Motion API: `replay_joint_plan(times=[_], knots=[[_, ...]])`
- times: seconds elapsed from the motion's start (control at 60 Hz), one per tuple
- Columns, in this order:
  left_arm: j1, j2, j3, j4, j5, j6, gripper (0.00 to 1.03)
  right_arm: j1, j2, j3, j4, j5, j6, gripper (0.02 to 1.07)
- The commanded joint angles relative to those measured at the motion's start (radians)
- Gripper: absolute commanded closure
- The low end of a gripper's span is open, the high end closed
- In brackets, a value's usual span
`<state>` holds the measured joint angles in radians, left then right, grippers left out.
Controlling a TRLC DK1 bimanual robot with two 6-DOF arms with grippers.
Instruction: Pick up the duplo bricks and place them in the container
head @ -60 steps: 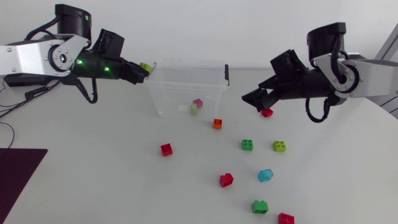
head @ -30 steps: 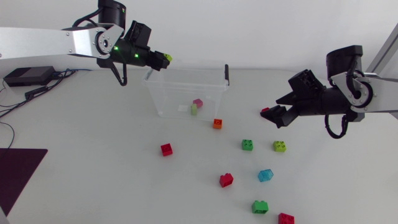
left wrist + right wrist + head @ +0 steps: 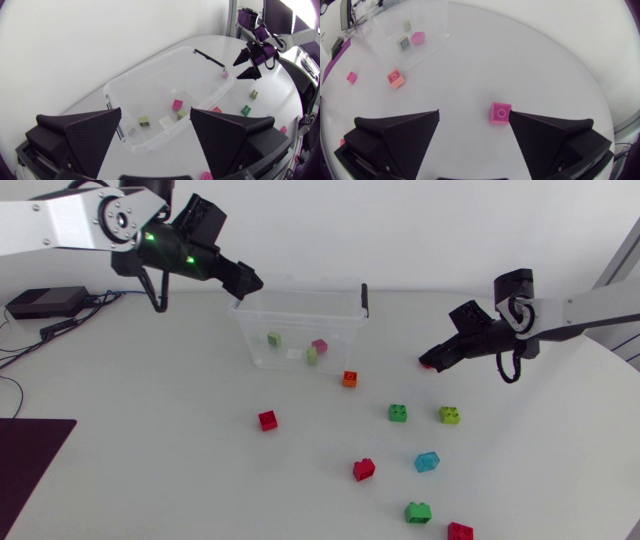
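Note:
The clear container [image 3: 300, 320] stands at the back middle of the table. My left gripper [image 3: 245, 280] hovers open over its back left corner, with nothing between the fingers. A lime brick [image 3: 274, 338] lies inside the container with a magenta brick [image 3: 319, 345] and a green brick [image 3: 311, 355]; the left wrist view looks down on them under the open gripper [image 3: 155, 112]. My right gripper [image 3: 430, 360] is low at the right, open, with a red brick [image 3: 500, 113] just ahead of one fingertip.
Loose bricks lie in front of the container: orange [image 3: 350, 378], red [image 3: 267, 419], green [image 3: 398, 413], lime [image 3: 450, 415], red [image 3: 363, 469], cyan [image 3: 427, 461], green [image 3: 418, 512], red [image 3: 460, 530]. A dark mat [image 3: 30, 470] covers the front left corner.
My left gripper carried the lime brick over the container's corner and opened; the brick now lies inside. My right gripper drew back to the right and came down at the red brick.

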<state>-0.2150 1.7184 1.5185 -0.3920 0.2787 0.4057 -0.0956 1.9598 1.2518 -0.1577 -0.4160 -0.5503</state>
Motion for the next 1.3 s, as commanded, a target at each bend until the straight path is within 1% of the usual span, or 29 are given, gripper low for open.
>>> replay_joint_plan(times=[0.0, 0.15, 0.183, 0.3, 0.383, 0.4, 0.45, 0.467, 0.5, 0.517, 0.733, 0.833, 0.933, 1.067, 1.167, 1.233, 1.283], knots=[[0.012, -0.06, -0.077, -0.034, -0.009, 0.062, 0.06, -0.009, 0.079, 0.067, -0.014, 0.014, 0.009, 0.07], [0.031, -0.186, -0.242, -0.091, -0.012, 0.17, 0.06, -0.015, 0.194, 0.196, -0.063, 0.049, 0.01, 0.08], [0.031, -0.214, -0.281, -0.11, -0.015, 0.202, 0.06, -0.016, 0.214, 0.222, -0.077, 0.054, 0.01, 0.12], [0.028, -0.272, -0.409, -0.117, -0.038, 0.269, 0.06, -0.019, 0.254, 0.284, -0.134, 0.077, 0.01, 0.24], [0.023, -0.279, -0.452, -0.123, -0.053, 0.298, 0.06, -0.012, 0.266, 0.305, -0.164, 0.095, 0.009, 0.34], [0.022, -0.278, -0.466, -0.123, -0.058, 0.309, 0.06, -0.007, 0.268, 0.311, -0.178, 0.106, 0.007, 0.37], [0.014, -0.276, -0.48, -0.127, -0.065, 0.317, 0.06, 0.0, 0.274, 0.322, -0.195, 0.114, 0.007, 0.44], [0.005, -0.273, -0.497, -0.127, -0.07, 0.324, 0.06, 0.007, 0.28, 0.333, -0.21, 0.128, 0.007, 0.5], [-0.007, -0.267, -0.518, -0.125, -0.084, 0.335, 0.06, 0.013, 0.292, 0.351, -0.233, 0.141, 0.007, 0.56], [-0.012, -0.264, -0.524, -0.125, -0.084, 0.338, 0.06, 0.014, 0.298, 0.359, -0.241, 0.146, 0.007, 0.57], [-0.058, -0.238, -0.59, -0.097, -0.088, 0.332, 0.07, 0.027, 0.343, 0.394, -0.26, 0.189, 0.01, 0.57], [-0.078, -0.224, -0.612, -0.073, -0.098, 0.331, 0.07, 0.03, 0.341, 0.4, -0.27, 0.198, 0.013, 0.82], [-0.11, -0.197, -0.63, -0.047, -0.115, 0.329, 0.07, 0.031, 0.31, 0.391, -0.293, 0.2, 0.013, 0.84], [-0.149, -0.144, -0.633, -0.022, -0.125, 0.328, 0.07, 0.03, 0.209, 0.35, -0.329, 0.201, 0.013, 0.85], [-0.156, -0.086, -0.623, 0.013, -0.125, 0.341, 0.07, 0.048, 0.094, 0.29, -0.348, 0.198, 0.013, 0.85], [-0.156, -0.069, -0.62, 0.021, -0.124, 0.346, 0.07, 0.056, 0.057, 0.27, -0.355, 0.197, 0.013, 0.85], [-0.156, -0.033, -0.612, 0.042, -0.116, 0.361, 0.07, 0.08, -0.018, 0.23, -0.367, 0.192, 0.013, 0.85]])
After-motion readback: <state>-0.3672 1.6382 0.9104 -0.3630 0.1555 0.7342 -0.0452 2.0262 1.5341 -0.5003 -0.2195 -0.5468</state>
